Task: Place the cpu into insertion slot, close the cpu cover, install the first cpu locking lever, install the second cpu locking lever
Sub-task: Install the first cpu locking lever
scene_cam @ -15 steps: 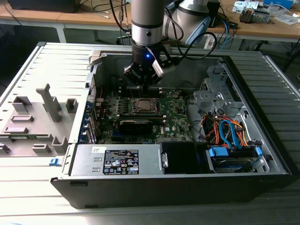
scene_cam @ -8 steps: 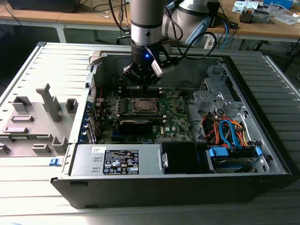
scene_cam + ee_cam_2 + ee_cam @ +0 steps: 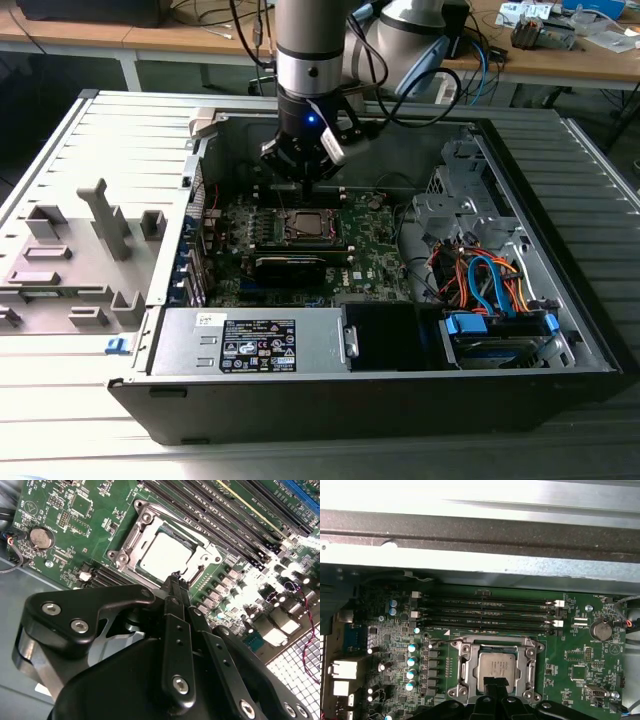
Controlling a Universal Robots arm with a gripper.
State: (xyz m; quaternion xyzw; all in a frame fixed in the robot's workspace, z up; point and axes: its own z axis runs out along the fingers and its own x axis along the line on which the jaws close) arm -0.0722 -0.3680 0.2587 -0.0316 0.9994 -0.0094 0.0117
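End effector (image 3: 176, 580) fingers together, tip just above cpu (image 3: 162, 555), seated under cpu cover (image 3: 192, 566).

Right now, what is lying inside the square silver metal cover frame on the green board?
Through the window of the silver metal cover frame shows the silvery-grey square chip. The black gripper hides the chip's near edge, and the socket beneath the chip is covered.

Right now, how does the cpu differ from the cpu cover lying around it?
The cpu is a solid, pale grey plate, while the cpu cover is a frame with a large window cut out. The cpu is the smaller one and shows through that window; the cpu cover reaches out to the screwed corners. Both are square, metallic, and lie flat in the insertion slot.
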